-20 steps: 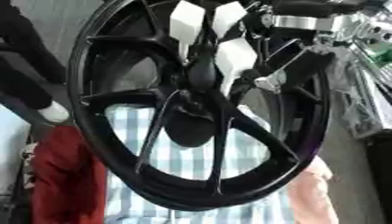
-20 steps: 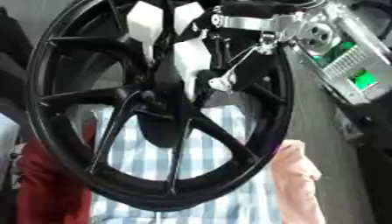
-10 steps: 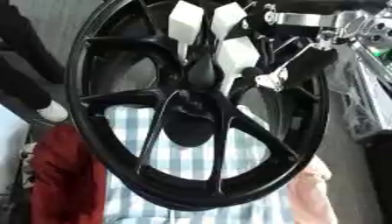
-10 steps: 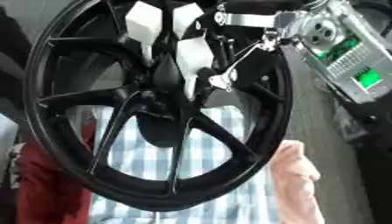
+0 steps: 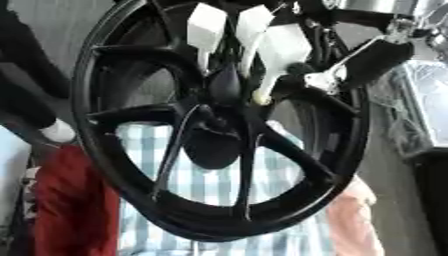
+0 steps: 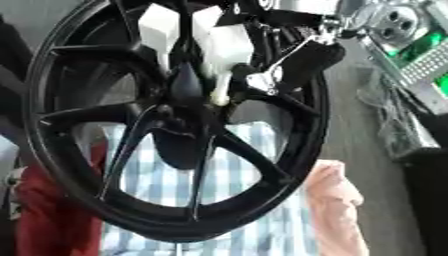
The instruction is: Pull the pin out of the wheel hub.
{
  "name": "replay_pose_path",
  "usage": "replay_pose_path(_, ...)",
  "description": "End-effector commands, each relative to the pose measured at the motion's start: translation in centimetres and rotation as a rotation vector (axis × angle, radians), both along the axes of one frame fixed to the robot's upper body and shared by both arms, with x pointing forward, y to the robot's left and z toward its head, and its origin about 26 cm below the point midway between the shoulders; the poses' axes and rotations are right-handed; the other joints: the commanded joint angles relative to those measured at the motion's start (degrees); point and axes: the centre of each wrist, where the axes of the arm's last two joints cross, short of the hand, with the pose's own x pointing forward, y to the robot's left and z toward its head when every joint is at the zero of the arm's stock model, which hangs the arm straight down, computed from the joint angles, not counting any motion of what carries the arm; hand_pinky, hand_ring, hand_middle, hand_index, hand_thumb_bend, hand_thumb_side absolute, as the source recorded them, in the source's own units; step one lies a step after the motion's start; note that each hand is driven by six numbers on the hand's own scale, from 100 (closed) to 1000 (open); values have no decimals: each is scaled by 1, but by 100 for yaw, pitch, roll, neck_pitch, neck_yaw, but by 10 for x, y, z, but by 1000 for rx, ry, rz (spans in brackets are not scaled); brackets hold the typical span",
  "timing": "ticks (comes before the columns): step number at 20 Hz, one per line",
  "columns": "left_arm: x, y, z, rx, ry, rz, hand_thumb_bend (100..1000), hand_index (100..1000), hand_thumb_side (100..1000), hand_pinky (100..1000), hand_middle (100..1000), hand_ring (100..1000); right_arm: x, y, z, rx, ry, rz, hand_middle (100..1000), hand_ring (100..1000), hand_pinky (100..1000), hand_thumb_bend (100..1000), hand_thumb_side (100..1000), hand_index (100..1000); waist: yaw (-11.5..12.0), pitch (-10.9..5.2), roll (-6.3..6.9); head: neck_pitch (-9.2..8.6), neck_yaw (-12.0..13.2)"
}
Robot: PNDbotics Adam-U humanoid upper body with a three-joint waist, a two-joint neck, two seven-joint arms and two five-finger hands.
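Left eye view: hand [image 5: 254, 37] above wheel hub [image 5: 214, 127].

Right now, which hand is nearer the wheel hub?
Right. The right hand reaches in from the upper right, its black and silver fingers near the wheel hub. The left hand shows in neither view.

Black wheel [image 5: 175, 150] — blue-white checked cloth [image 5: 210, 185], red cloth [image 5: 74, 210].

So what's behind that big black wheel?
Through the spokes of the wheel a blue-and-white checked cloth shows, with red fabric on the left and pink fabric on the right. The hub and spokes cover the rest.
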Motion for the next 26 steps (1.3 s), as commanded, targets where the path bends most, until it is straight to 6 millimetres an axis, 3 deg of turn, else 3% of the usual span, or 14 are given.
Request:
replay_pose_path(1,-3,6,15,43,-36,8,127,710,796,625,656,662,-10,-8,16,9,-63,-24,252,425,397,100,156,327,-24,-162,63,34,18)
replay_pose_path(8,-3,6,14,37,-35,8,128,710,793,627,657,662,-14,-27,29,128,-90,-71,242,411,374,100,115,332,-105,-211,98,34,9)
replay_pose_path(17,-4,5,12,24,-37,7,127,710,787,627,657,662,-25,-77,48,365,-185,-268,222,396,354,100,100,330,-255,-279,193,1,25)
replay_pose_path(20,-4,6,12,17,-40,12,127,710,785,627,658,662,-31,-102,54,457,-243,-380,216,390,345,100,100,331,-318,-275,225,-41,123)
replay_pose_path(22,-5,7,11,12,-45,18,127,710,784,627,658,662,-36,-128,56,555,-311,-487,216,388,343,100,100,332,-359,-263,249,-72,223)
replay_pose_path(26,-8,10,11,-1,-58,39,128,710,783,627,658,662,-46,-168,33,661,-396,-669,217,389,345,100,100,334,-431,-212,285,-192,426)
